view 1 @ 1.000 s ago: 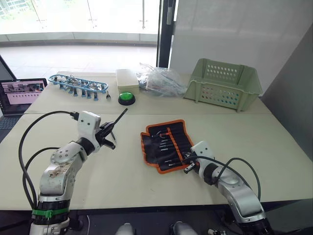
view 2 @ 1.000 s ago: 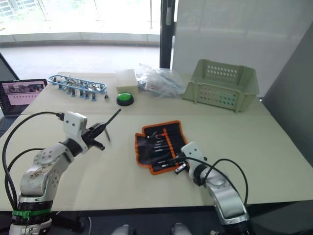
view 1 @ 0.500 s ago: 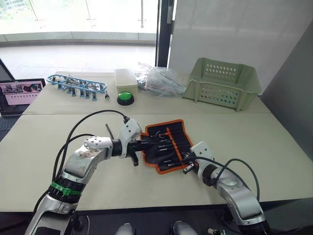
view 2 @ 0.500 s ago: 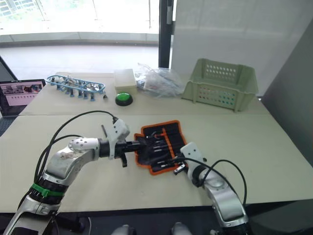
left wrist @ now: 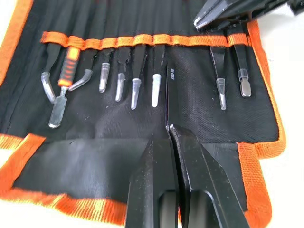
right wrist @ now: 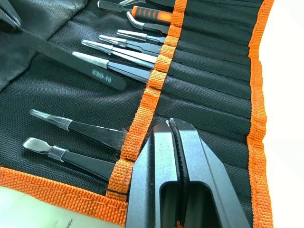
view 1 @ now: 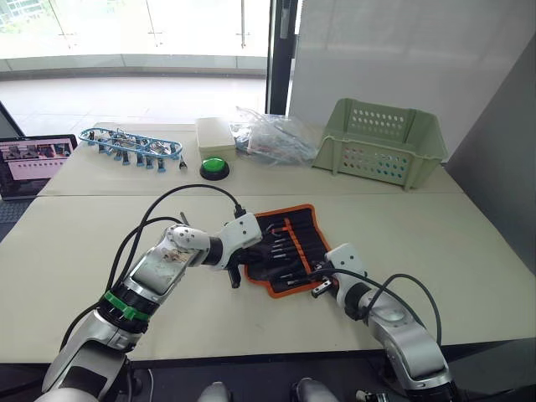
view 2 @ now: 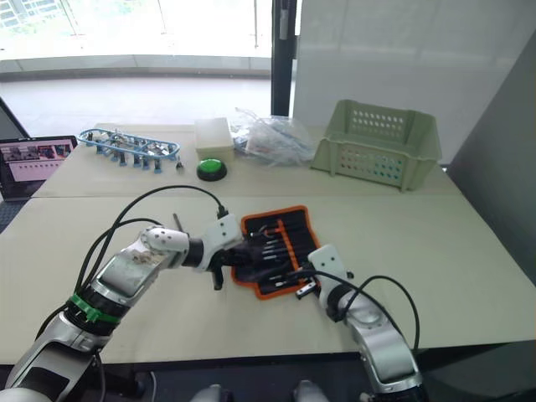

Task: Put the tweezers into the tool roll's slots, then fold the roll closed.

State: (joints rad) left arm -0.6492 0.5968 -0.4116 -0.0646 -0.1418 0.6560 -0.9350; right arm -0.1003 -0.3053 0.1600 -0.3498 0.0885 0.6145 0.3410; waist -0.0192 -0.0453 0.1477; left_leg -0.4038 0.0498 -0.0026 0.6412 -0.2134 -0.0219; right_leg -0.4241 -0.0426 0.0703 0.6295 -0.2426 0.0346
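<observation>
Near the bottom right of the head view, the right gripper (right wrist: 173, 124) rests with fingers together on the lower right edge of the tool roll (view 1: 285, 247). The roll lies open at frame centre on the table (view 1: 469, 243). The left gripper (left wrist: 170, 129) is clamped on one of the tweezers (left wrist: 171, 97), at the slots (left wrist: 142, 40). Far behind, at upper right, stands a green basket (view 1: 383, 142).

One open black fabric tool roll with orange edging (view 1: 289, 248), one pale green slotted plastic basket (view 1: 382, 143), one round green push button (view 1: 216, 167).
</observation>
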